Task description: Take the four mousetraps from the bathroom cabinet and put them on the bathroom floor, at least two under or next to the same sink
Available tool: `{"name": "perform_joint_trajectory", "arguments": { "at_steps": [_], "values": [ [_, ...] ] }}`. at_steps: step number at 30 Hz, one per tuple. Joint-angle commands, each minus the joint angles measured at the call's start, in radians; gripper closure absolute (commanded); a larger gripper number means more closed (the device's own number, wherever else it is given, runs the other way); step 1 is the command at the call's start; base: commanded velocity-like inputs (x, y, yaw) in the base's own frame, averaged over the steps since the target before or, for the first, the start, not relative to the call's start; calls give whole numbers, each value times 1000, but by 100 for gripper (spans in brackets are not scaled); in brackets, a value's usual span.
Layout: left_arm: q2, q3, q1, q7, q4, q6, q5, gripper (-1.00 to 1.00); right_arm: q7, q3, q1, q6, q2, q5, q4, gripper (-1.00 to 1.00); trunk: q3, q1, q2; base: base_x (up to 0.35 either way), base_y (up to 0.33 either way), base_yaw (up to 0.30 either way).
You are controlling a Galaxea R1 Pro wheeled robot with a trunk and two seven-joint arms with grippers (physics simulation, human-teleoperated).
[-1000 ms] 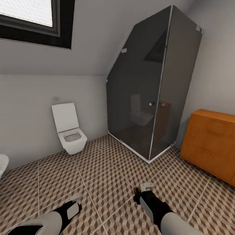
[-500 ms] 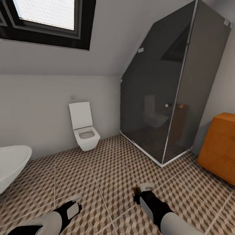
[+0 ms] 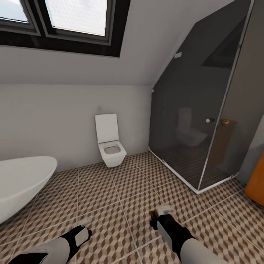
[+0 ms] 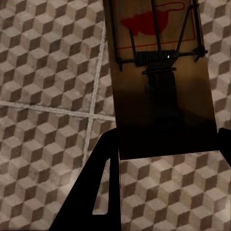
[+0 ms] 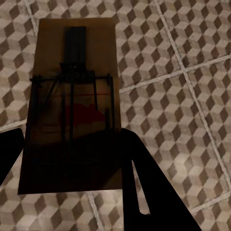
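While the tiled bathroom floor (image 3: 121, 190) lies below, one mousetrap (image 4: 161, 91) is pinched flat in the left pincer (image 4: 163, 159), its long side running straight out from the fingers. Another mousetrap (image 5: 72, 106) is pinched the same way in the right pincer (image 5: 72, 159). An edge of the orange cabinet (image 3: 256, 183) is seen at the right.

White toilet (image 3: 110, 142) against far wall, lid up. Dark glass shower enclosure (image 3: 205, 110) in the corner beside it. White bathtub (image 3: 22, 181) at left. Black-framed skylight window (image 3: 62, 22) in sloped ceiling.
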Motion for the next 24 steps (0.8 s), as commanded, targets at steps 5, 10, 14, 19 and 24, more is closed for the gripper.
{"name": "perform_joint_trajectory", "arguments": {
  "at_steps": [5, 10, 14, 19, 24],
  "values": [
    [0, 1, -1, 6, 0, 5, -3, 100, -9, 8, 0, 4, -1, -13, -2, 100, -1, 0, -1, 0, 0, 275],
    [0, 1, -1, 6, 0, 5, -3, 100, -9, 8, 0, 5, -1, -13, -2, 100, -1, 0, -1, 0, 0, 275],
    [0, 1, -1, 6, 0, 5, -3, 100, -9, 8, 0, 4, -1, -13, -1, 100, -1, 0, -1, 0, 0, 275],
    [0, 1, -1, 6, 0, 5, -3, 100, -9, 8, 0, 5, 0, -13, -1, 100, -1, 0, -1, 0, 0, 275],
    [0, 1, -1, 6, 0, 5, -3, 100, -9, 8, 0, 5, 0, -13, -1, 100, -1, 0, -1, 0, 0, 275]
  ]
}}
